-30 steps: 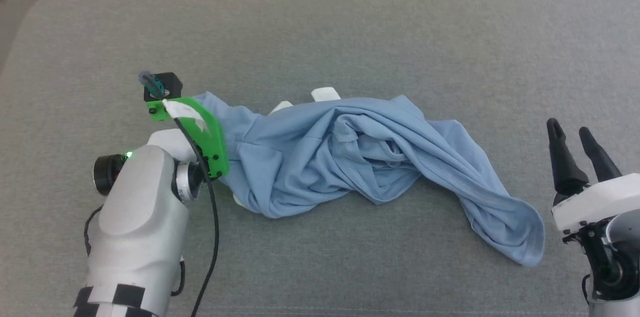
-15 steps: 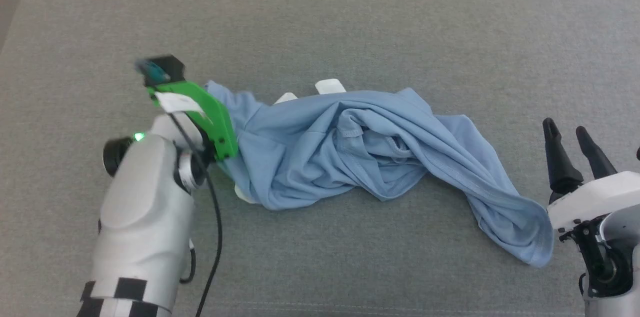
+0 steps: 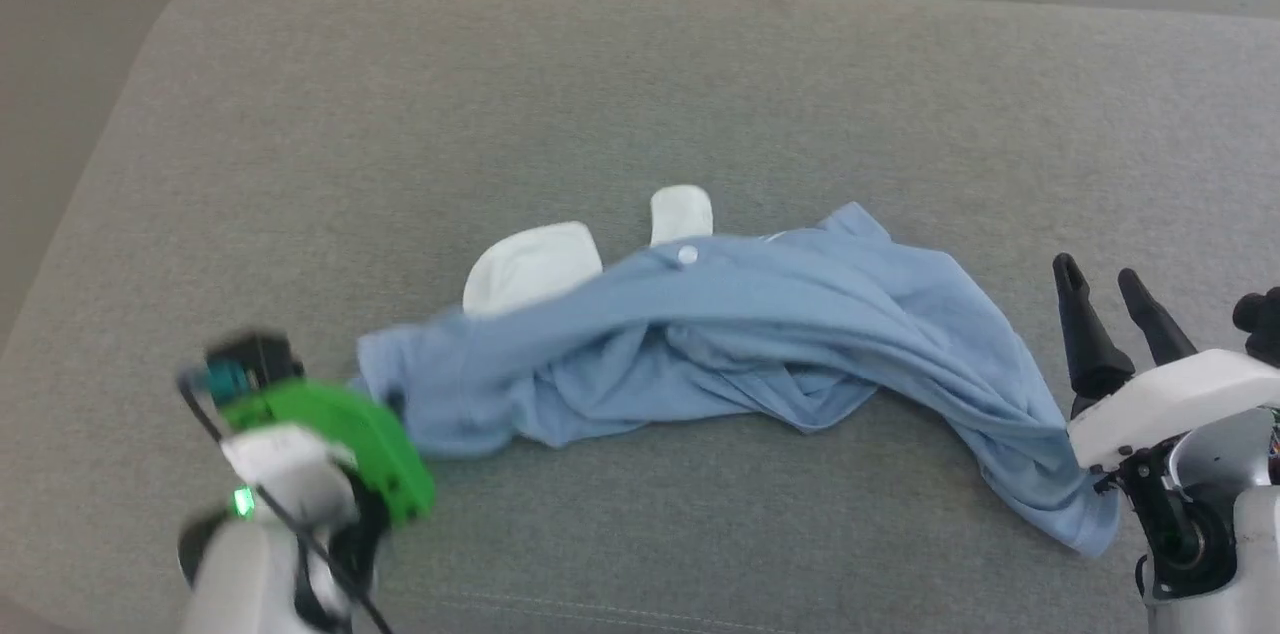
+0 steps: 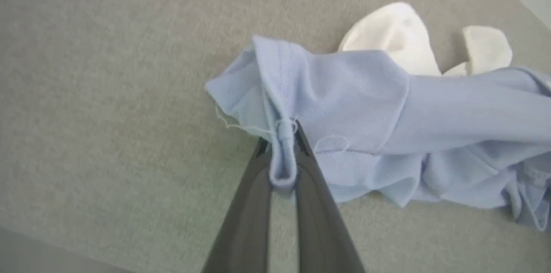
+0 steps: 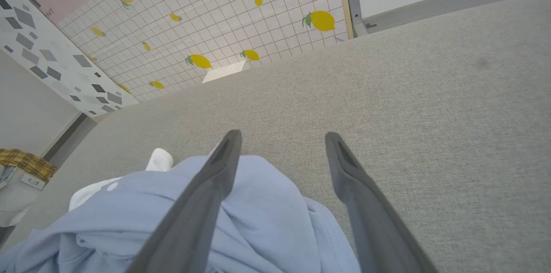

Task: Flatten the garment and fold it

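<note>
Dragged lower-left just now, the garment (image 3: 760,314) lies stretched across the tabletop (image 3: 640,84); my left end effector (image 4: 280,144) clamps a thin edge fold that tension could free, right end effector (image 3: 1097,272) apart.

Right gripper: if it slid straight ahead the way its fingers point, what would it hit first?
Likely just the bare grey padded surface. The right gripper is open, and the garment lies back under its fingers, not ahead of the tips. Its height above the surface is unclear.

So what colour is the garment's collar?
The collar is light blue, like the rest of the garment.
</note>
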You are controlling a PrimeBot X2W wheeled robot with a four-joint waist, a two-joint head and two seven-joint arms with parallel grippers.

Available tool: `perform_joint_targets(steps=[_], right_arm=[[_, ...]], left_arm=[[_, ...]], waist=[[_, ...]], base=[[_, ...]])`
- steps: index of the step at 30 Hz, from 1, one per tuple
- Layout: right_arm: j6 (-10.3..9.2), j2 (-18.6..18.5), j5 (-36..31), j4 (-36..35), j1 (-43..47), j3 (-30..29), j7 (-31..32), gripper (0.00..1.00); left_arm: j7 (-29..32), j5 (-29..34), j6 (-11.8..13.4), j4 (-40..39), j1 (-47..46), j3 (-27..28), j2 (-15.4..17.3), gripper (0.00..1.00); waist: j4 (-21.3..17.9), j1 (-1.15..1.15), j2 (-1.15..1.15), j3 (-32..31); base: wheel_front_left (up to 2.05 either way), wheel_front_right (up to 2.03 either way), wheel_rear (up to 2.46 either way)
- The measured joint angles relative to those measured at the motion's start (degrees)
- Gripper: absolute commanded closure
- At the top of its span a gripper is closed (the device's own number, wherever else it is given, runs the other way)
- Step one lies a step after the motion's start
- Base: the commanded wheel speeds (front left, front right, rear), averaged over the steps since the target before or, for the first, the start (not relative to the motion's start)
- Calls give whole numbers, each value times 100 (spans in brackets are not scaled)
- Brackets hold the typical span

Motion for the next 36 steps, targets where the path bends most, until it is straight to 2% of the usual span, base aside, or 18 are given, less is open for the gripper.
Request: perform_joint_targets(steps=[3,7,8,9,12,15,20,25,29,36], right_arm=[[0,1,0,62,2,46,2,0],[0,5,0,152,2,149,2,0],[0,5,0,167,2,163,1,0],[0,4,0,219,2,197,1,0],[0,5,-27,279,2,226,1,0],[0,4,-102,301,7,269,11,0],[0,-8,-288,299,3,411,268,0],[0,-192,-433,309,-310,697,772,0],[0,-543,-631,492,-1064,1173,1349,0],[0,-1063,-912,1310,-2475,2359,2707,0]], left_arm=[[205,-66,141,123,532,-65,-65,100],[216,-212,186,372,699,-47,-135,100],[135,-257,185,368,691,-11,-154,58],[-136,-425,179,242,634,175,-194,0],[-598,-722,110,-171,509,492,-237,0],[-1433,-604,-25,-632,394,719,-207,0],[-2687,167,-493,-655,393,434,80,0],[-3632,717,-773,-209,419,65,202,0],[-3996,945,-860,90,372,-93,222,0],[-4192,979,-875,243,-3,-168,191,0]], waist=[[103,0,0,-44],[152,0,0,-119],[152,0,0,-135],[136,0,0,-174],[97,0,0,-223],[46,0,0,-271],[17,0,0,-284],[35,0,0,-198],[56,0,0,-60],[162,0,0,298]], base=[[0,0,0],[0,0,0],[0,0,0],[0,0,0],[0,0,0],[0,0,0],[0,0,0],[0,0,0],[0,0,0],[0,0,0]])
